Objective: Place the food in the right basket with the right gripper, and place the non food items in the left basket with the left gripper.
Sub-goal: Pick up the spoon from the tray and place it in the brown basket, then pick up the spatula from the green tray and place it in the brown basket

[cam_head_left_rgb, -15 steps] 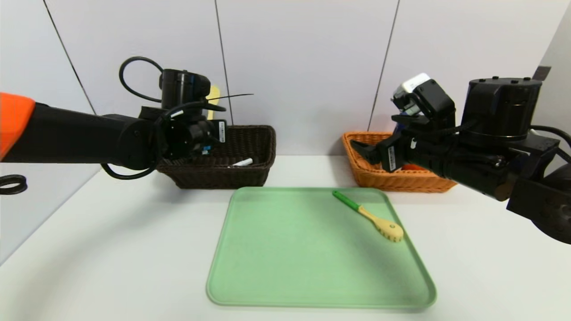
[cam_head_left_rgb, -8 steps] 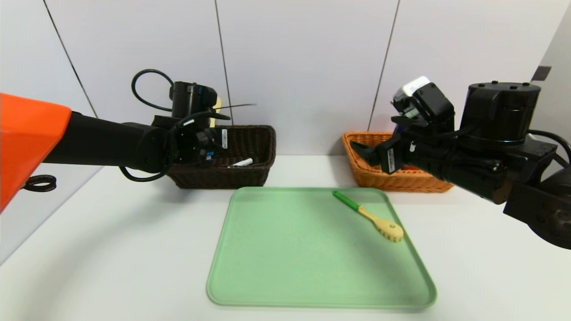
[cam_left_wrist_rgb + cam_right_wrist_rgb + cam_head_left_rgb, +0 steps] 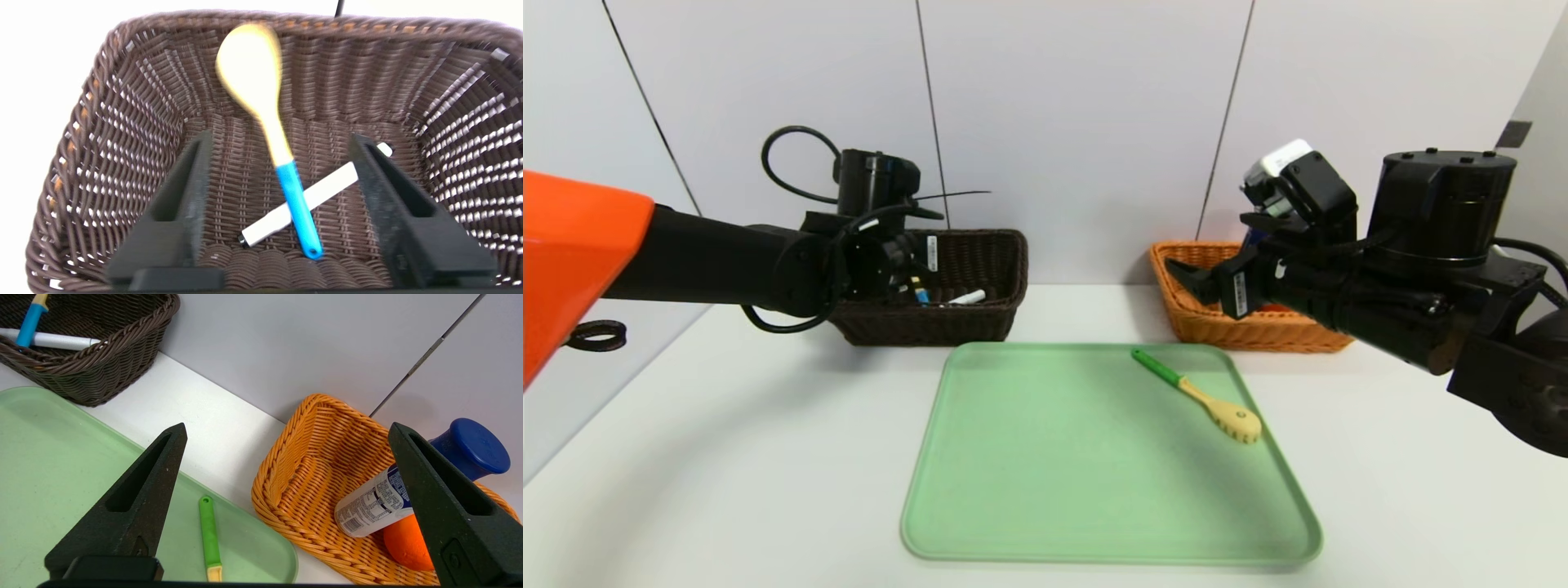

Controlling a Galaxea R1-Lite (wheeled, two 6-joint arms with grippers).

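Head view: green-handled fork [image 3: 1233,419] left on green tray [image 3: 1111,457], to be fetched next.

Left wrist view: jaws of left gripper [image 3: 282,151] spread apart over dark brown basket [image 3: 229,17]; blue-handled spoon [image 3: 300,210] lies across white marker [image 3: 261,226]. Straight lift advised, so spoon is not snagged.

Right wrist view: right gripper [image 3: 288,430] parked near orange-tan basket [image 3: 267,486], jaws apart; bottle [image 3: 374,504] and orange [image 3: 408,543] contained.
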